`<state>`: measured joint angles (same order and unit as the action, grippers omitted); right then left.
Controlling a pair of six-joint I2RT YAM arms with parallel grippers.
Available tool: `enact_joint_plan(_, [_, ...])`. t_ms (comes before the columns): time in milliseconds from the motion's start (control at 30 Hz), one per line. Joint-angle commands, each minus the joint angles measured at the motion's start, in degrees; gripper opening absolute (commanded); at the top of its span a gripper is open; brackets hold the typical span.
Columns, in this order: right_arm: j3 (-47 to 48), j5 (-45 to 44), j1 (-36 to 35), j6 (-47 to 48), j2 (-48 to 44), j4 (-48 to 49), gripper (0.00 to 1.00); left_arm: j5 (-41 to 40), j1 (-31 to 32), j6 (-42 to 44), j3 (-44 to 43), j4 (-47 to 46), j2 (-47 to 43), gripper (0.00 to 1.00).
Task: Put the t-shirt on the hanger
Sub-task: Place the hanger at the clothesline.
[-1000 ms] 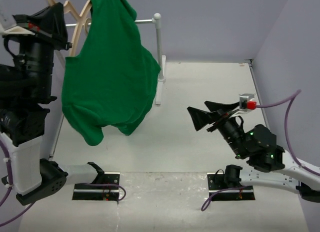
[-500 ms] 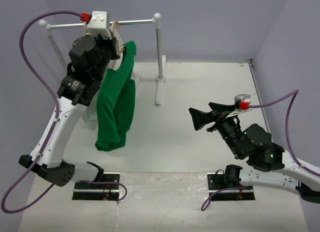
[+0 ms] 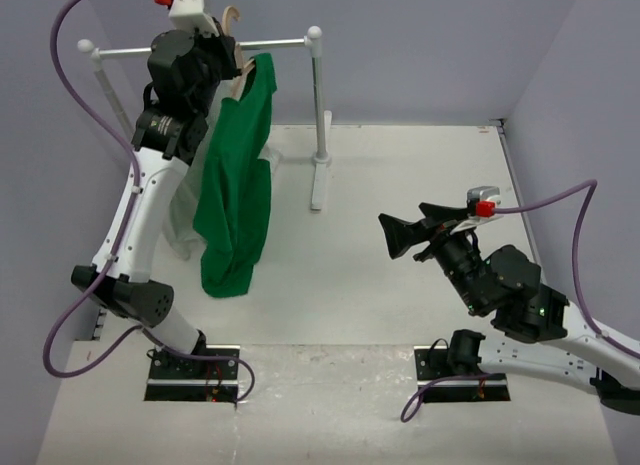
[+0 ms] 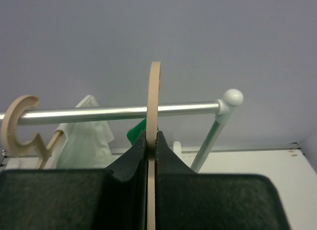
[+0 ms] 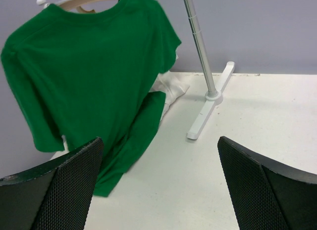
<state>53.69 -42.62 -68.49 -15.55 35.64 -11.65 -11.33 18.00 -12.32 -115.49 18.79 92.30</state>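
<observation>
Fingers (image 4: 130,161) of left gripper (image 4: 152,141) pinch curved hook of light tan wooden hanger (image 4: 155,91), held up at silver metal rail (image 4: 124,111), likely for hooking on. Plain bright green cloth t-shirt (image 3: 238,175) hangs draped from hanger. Right gripper (image 3: 405,232) spread wide, empty, well apart, out of way.

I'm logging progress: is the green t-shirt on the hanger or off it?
On. The t-shirt hangs by its collar from the hanger, whose hook the left gripper pinches in shut jaws.
</observation>
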Motion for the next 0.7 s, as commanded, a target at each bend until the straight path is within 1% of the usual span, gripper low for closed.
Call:
enact_joint_plan(0, [0.7, 2.5, 2.4, -0.3, -0.3, 0.7, 0.99, -1.3, -0.3, -5.3, -5.2, -9.4, 0.0, 0.00])
enact_joint_plan(133, [-0.4, 3.6, 3.3, -1.1, -1.2, 0.6, 0.99, -1.8, -0.3, -5.3, -3.9, -10.9, 0.2, 0.00])
enact_joint_plan(200, [-0.9, 4.1, 3.9, -1.3, -1.3, 0.6, 0.99, -1.5, -0.3, -5.6, 3.7, -15.7, -2.6, 0.00])
enact_joint_plan(233, [-0.9, 4.3, 4.1, -1.3, -1.3, 0.6, 0.99, -1.6, -0.3, -5.7, 7.4, -20.2, -3.8, 0.00])
enact_joint_plan(300, [-1.0, 5.0, 4.6, -1.3, -1.1, 0.6, 0.99, -2.2, -0.3, -6.3, 14.0, -24.0, -5.7, 0.00])
enact_joint_plan(333, [-1.0, 5.4, 4.9, -1.3, -0.9, 0.6, 0.99, -2.7, -0.3, -6.8, 17.8, -27.2, -6.5, 0.00])
enact_joint_plan(433, [-1.5, 6.0, 5.6, -1.2, -0.4, 1.3, 0.99, -3.0, -0.3, -7.2, 22.9, -34.0, -6.5, 0.00])
enact_joint_plan(533, [-2.3, 7.1, 6.6, -1.3, -0.1, 1.8, 0.99, -3.1, -0.3, -7.0, 24.8, -37.3, -5.0, 0.00])
enact_joint_plan(667, [-2.7, 8.0, 7.6, -0.9, 0.4, 2.3, 0.99, -3.1, -0.3, -5.1, 21.9, -38.8, -1.8, 0.00])
